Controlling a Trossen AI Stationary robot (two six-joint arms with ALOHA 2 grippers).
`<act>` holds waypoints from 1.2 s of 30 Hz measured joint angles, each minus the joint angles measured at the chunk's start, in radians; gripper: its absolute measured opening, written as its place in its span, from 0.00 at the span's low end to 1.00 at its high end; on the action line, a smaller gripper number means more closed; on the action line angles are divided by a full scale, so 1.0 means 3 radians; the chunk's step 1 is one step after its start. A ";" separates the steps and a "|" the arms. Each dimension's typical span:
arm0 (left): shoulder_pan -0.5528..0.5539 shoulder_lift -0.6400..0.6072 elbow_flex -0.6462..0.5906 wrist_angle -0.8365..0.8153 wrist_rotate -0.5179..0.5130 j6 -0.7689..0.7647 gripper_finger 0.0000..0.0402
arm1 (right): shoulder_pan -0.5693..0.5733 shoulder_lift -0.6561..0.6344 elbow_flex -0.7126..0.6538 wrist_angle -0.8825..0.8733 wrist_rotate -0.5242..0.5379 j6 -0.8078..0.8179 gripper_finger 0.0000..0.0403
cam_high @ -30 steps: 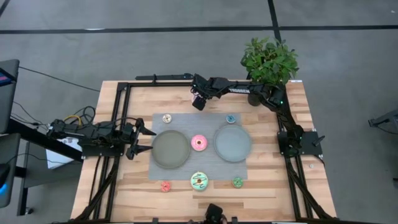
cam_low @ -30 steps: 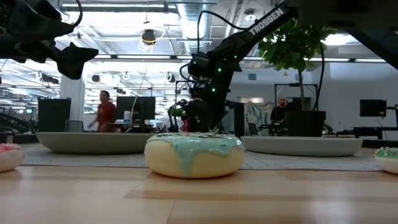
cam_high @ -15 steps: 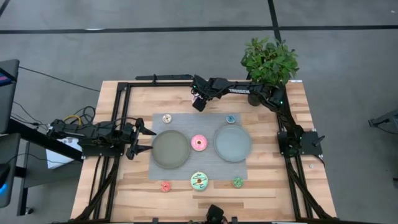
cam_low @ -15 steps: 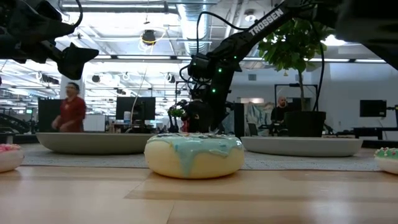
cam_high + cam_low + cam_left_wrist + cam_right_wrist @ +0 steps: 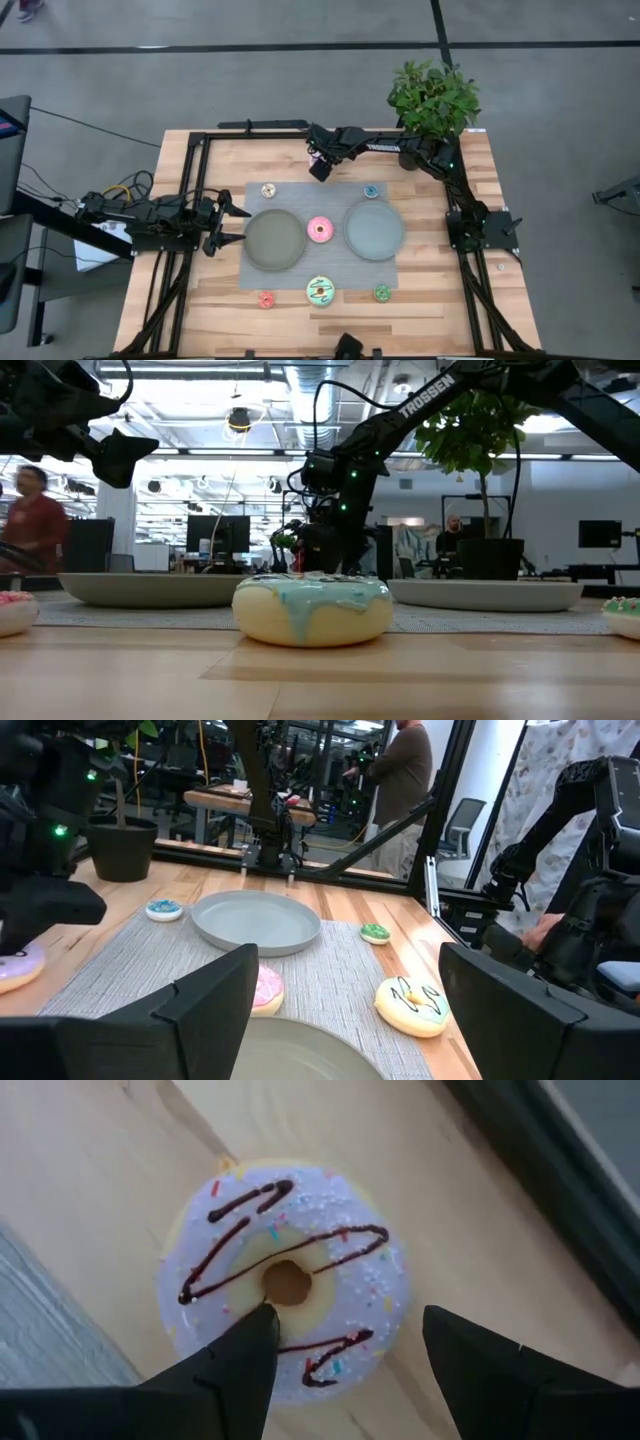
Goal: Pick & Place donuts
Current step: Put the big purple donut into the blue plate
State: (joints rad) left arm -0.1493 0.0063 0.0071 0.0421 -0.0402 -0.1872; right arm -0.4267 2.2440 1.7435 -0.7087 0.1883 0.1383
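step: approach for pick of white-lilac donut (image 5: 285, 1283) at far desk (image 5: 285, 155) edge. your right claw (image 5: 345, 1342) hung directly over it, fingers spread, not yet gripping; one fingertip (image 5: 262, 1320) lay over ring near hole, other past outer rim. next, in my judgement: you needed to lower, straddle ring wall, pinch. left claw (image 5: 232, 224) waited spread beside left plate (image 5: 272, 238).

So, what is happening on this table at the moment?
The right gripper hangs open just above a large lilac sprinkled ring donut on the bare wood at the table's far edge; it is not gripped yet. The left gripper waits open beside the left grey round plate. Both plates are empty; a pink donut lies between them.
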 joint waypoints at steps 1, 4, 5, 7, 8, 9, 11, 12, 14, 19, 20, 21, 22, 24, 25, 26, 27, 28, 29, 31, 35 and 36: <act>0.0001 0.0000 0.0000 0.0000 0.0000 -0.0001 0.76 | -0.0001 0.0000 0.0000 -0.0053 -0.0011 0.0016 0.57; 0.0001 0.0000 0.0000 0.0000 0.0001 -0.0028 0.76 | 0.0005 0.0000 0.0001 -0.0167 -0.0032 0.0070 0.51; 0.0001 0.0000 -0.0001 0.0001 0.0001 -0.0033 0.76 | 0.0013 -0.0001 0.0001 -0.0212 -0.0034 0.0072 0.49; 0.0000 0.0000 0.0000 0.0001 0.0003 -0.0033 0.76 | 0.0026 -0.0001 0.0003 -0.0263 -0.0033 0.0068 0.44; 0.0000 0.0000 -0.0001 0.0000 0.0003 -0.0033 0.76 | 0.0030 -0.0001 0.0003 -0.0279 -0.0033 0.0060 0.42; 0.0000 0.0000 0.0000 0.0001 0.0003 -0.0033 0.76 | 0.0036 -0.0001 0.0003 -0.0292 -0.0032 0.0054 0.40; 0.0001 0.0000 0.0000 0.0001 0.0003 -0.0034 0.76 | 0.0047 -0.0001 0.0003 -0.0300 -0.0026 0.0049 0.38; 0.0000 0.0000 0.0000 0.0000 0.0004 -0.0034 0.76 | 0.0048 -0.0001 0.0003 -0.0301 -0.0023 0.0042 0.36; 0.0001 0.0000 -0.0001 0.0000 0.0004 -0.0034 0.76 | 0.0048 -0.0001 0.0003 -0.0302 -0.0022 0.0038 0.34; 0.0001 0.0000 0.0000 0.0000 0.0004 -0.0035 0.76 | 0.0047 -0.0001 0.0001 -0.0302 -0.0019 0.0036 0.31; 0.0001 0.0000 0.0000 0.0001 0.0005 -0.0035 0.76 | 0.0047 -0.0001 0.0000 -0.0301 -0.0019 0.0036 0.31; 0.0000 0.0000 -0.0001 0.0000 0.0005 -0.0037 0.76 | 0.0047 -0.0001 0.0000 -0.0298 -0.0021 0.0029 0.30; 0.0000 0.0000 0.0000 0.0000 0.0004 -0.0037 0.76 | 0.0047 -0.0001 0.0000 -0.0288 -0.0020 0.0002 0.30; 0.0000 0.0000 0.0000 0.0000 0.0005 -0.0033 0.76 | 0.0048 -0.0001 0.0000 -0.0278 -0.0006 -0.0023 0.29; 0.0001 0.0000 0.0000 0.0000 0.0005 -0.0028 0.76 | 0.0048 -0.0001 0.0000 -0.0278 -0.0002 -0.0023 0.29; 0.0001 0.0000 -0.0001 0.0000 0.0005 -0.0026 0.76 | 0.0048 -0.0001 0.0000 -0.0278 -0.0002 -0.0025 0.29; 0.0000 0.0000 -0.0001 0.0000 0.0005 -0.0025 0.76 | 0.0047 -0.0005 -0.0001 -0.0278 -0.0003 -0.0025 0.29; 0.0001 0.0000 -0.0001 0.0000 0.0004 -0.0020 0.76 | 0.0047 -0.0014 -0.0004 -0.0283 -0.0003 -0.0025 0.29; 0.0001 0.0000 0.0000 0.0000 0.0004 -0.0018 0.76 | 0.0048 -0.0020 -0.0004 -0.0288 0.0005 -0.0029 0.29; 0.0000 0.0000 0.0000 0.0000 0.0004 -0.0016 0.76 | 0.0050 -0.0022 -0.0001 -0.0288 0.0032 -0.0034 0.29; 0.0000 0.0000 0.0000 -0.0001 0.0003 -0.0012 0.76 | 0.0071 -0.0056 0.0071 -0.0363 0.0057 -0.0055 0.29; 0.0000 0.0000 0.0000 -0.0002 0.0003 -0.0010 0.76 | 0.0086 -0.0056 0.0098 -0.0364 0.0058 -0.0061 0.28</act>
State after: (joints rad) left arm -0.1493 0.0063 0.0071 0.0414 -0.0395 -0.1903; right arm -0.4009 2.2272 1.7728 -0.8180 0.2058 0.1201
